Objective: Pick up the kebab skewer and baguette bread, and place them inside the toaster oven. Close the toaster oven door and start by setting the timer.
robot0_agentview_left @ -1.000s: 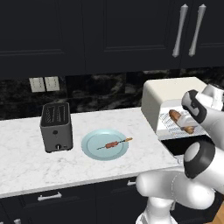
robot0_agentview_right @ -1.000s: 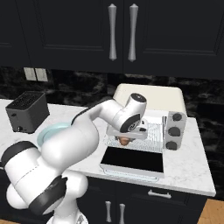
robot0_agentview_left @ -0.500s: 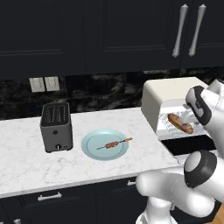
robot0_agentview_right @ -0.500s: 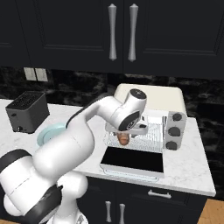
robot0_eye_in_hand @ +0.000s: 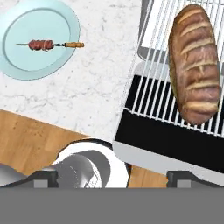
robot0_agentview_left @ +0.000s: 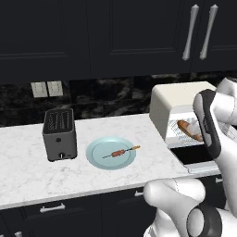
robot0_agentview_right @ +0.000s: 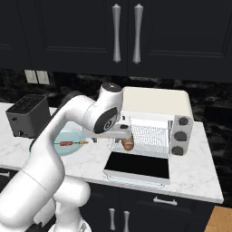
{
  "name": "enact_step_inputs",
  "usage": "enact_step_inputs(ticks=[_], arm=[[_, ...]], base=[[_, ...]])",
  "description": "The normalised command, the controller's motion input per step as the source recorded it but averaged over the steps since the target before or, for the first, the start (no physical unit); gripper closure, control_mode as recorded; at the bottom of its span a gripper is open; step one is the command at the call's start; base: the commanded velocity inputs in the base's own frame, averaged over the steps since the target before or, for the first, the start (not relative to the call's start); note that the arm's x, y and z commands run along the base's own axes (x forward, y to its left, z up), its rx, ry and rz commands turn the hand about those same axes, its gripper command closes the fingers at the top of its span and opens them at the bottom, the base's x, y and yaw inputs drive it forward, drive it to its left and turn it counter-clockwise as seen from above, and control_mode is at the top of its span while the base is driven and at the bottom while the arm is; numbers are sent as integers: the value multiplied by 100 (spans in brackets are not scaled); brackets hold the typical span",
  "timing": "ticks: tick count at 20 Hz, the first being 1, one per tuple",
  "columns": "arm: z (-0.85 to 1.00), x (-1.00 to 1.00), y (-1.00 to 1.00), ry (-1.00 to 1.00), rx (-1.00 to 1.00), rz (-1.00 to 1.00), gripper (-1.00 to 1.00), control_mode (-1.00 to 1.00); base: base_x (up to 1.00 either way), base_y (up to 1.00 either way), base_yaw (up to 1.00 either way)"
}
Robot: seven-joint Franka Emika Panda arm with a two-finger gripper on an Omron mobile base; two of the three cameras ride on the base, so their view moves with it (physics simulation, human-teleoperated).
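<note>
The baguette bread (robot0_eye_in_hand: 194, 63) lies free on the wire rack (robot0_eye_in_hand: 153, 92) of the cream toaster oven (robot0_agentview_right: 156, 106), near the rack's left end (robot0_agentview_right: 128, 143). My gripper (robot0_eye_in_hand: 113, 177) hangs open above the rack's front edge, its fingertips (robot0_eye_in_hand: 43, 177) wide apart with nothing between them; it sits just left of the oven mouth (robot0_agentview_right: 123, 132). The toaster oven door (robot0_agentview_right: 136, 164) is folded down flat. The kebab skewer (robot0_eye_in_hand: 46, 44) rests on a light-blue plate (robot0_eye_in_hand: 26, 65) on the counter, left of the oven (robot0_agentview_left: 121, 152).
A dark-grey slot toaster (robot0_agentview_left: 59, 134) stands at the counter's left, beyond the plate (robot0_agentview_left: 99, 157). Three dark knobs (robot0_agentview_right: 180, 136) line the oven's right side. Dark cabinets with bar handles (robot0_agentview_right: 117, 32) hang overhead. The marble counter's front edge runs below the open door.
The jaws opened and let go of the baguette, which now rests on the rack. The hand has drawn back slightly from the oven mouth.
</note>
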Motion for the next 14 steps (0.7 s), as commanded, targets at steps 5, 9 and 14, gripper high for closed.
enact_step_inputs(ticks=[5, 9, 14], arm=[[8, -42, 100, 0, -15, 43, -100, -100], [0, -1, 100, 0, -13, 50, -100, -100], [-1, 43, 100, 0, -9, 39, -100, -100]], base=[[0, 0, 0], [0, 0, 0], [0, 0, 0]])
